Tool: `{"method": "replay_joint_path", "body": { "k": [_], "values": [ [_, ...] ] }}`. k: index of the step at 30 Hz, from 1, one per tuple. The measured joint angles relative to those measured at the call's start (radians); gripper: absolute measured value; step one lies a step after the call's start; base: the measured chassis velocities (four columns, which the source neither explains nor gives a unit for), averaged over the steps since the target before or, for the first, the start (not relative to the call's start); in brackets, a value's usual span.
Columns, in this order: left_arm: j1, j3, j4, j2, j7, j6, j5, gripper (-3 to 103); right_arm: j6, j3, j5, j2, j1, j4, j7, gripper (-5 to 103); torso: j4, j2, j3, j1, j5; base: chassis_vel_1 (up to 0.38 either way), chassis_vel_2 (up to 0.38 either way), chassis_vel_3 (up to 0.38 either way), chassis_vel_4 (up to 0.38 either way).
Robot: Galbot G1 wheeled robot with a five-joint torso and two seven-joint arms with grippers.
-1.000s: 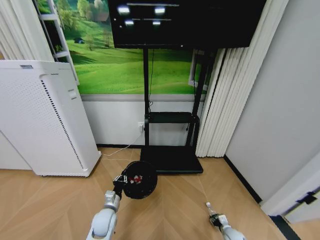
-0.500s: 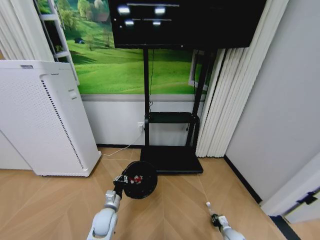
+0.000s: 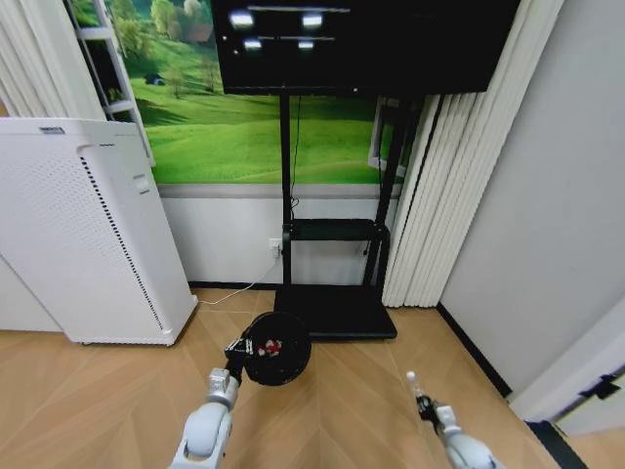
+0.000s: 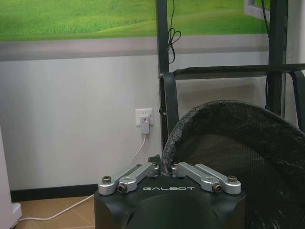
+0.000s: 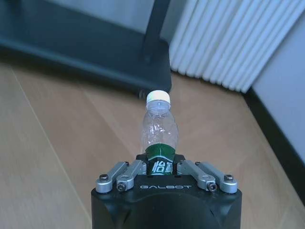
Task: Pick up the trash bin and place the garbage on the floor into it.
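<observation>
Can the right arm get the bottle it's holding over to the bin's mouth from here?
Probably yes. The right gripper, shut on the clear bottle, has bare floor between it and the trash bin, which the left gripper holds by the rim, mouth open toward the robot.

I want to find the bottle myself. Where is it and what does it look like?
Start at the big TV stand, then look down to the wood floor on the robot's right. There the right end effector holds a bottle upright: small and clear, with a white cap and green label, unlike the black bin.

Trash bin (image 3: 277, 349): one
Red scraps in bin (image 3: 272, 347): two, count unsure
Clear bottle (image 5: 158, 130): one
Grippers: two, left (image 3: 237, 348) and right (image 3: 423, 405)
</observation>
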Motion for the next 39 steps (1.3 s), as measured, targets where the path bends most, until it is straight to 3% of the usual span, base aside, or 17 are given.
{"method": "replay_joint_path", "body": {
  "k": [5, 10, 12, 13, 14, 16, 17, 22, 26, 39],
  "values": [
    [0.025, -0.022, -0.024, -0.011, -0.003, 0.0, 0.01, 4, 0.041, 0.048, 0.027, -0.079, -0.038, 0.165, -0.024, 23, 0.0004, 0.0, 0.0, 0.0, -0.0001, 0.0, 0.0, 0.0, 0.0],
    [0.043, -0.031, -0.045, -0.02, -0.004, -0.001, 0.016, 4, 0.107, 0.109, 0.017, -0.11, -0.076, 0.246, -0.077, 23, 0.0007, 0.0, 0.0, 0.0, -0.0001, 0.0, 0.0, 0.0, 0.0],
    [0.041, -0.032, -0.046, -0.022, -0.004, -0.001, 0.018, 4, 0.176, 0.165, 0.026, -0.116, -0.121, 0.303, -0.133, 23, 0.0, 0.0, 0.0, 0.0, -0.0001, 0.0, 0.0, 0.0, 0.0],
    [0.036, -0.033, -0.043, -0.022, -0.004, -0.001, 0.018, 4, 0.234, 0.204, 0.034, -0.118, -0.154, 0.344, -0.197, 23, -0.0001, 0.0, 0.0, 0.0, -0.0002, 0.0, 0.0, 0.0, 0.0],
    [0.036, -0.033, -0.043, -0.022, -0.004, -0.001, 0.018, 4, 0.234, 0.204, 0.034, -0.118, -0.154, 0.344, -0.197, 23, -0.0001, 0.0, 0.0, 0.0, -0.0002, 0.0, 0.0, 0.0, 0.0],
    [0.029, -0.035, -0.04, -0.022, -0.005, -0.001, 0.018, 4, 0.31, 0.241, 0.042, -0.121, -0.185, 0.386, -0.298, 23, -0.0001, 0.0, 0.0, 0.0, -0.0002, 0.0, 0.0, 0.0, 0.0],
    [0.029, -0.035, -0.04, -0.022, -0.005, -0.001, 0.018, 4, 0.31, 0.241, 0.042, -0.121, -0.185, 0.386, -0.298, 23, -0.0001, 0.0, 0.0, 0.0, -0.0002, 0.0, 0.0, 0.0, 0.0],
    [0.011, -0.029, -0.039, -0.028, -0.007, 0.005, 0.022, 4, 0.441, 0.273, 0.047, -0.12, -0.223, 0.459, -0.487, 23, 0.0003, 0.0, 0.0, 0.0, -0.0001, 0.0, 0.0, 0.0, 0.0],
    [0.001, -0.003, -0.034, -0.044, -0.008, 0.01, 0.034, 4, 0.481, 0.26, 0.042, -0.112, -0.235, 0.523, -0.56, 23, 0.0, 0.0, 0.0, 0.0, -0.0001, 0.0, 0.0, 0.0, 0.0],
    [-0.028, 0.096, 0.027, -0.086, -0.009, -0.004, 0.087, 4, 0.445, 0.08, -0.009, -0.054, -0.113, 0.551, -0.57, 23, 0.0003, 0.0, 0.0, 0.0, -0.0001, 0.0, 0.0, 0.0, 0.0]
  ]
}}
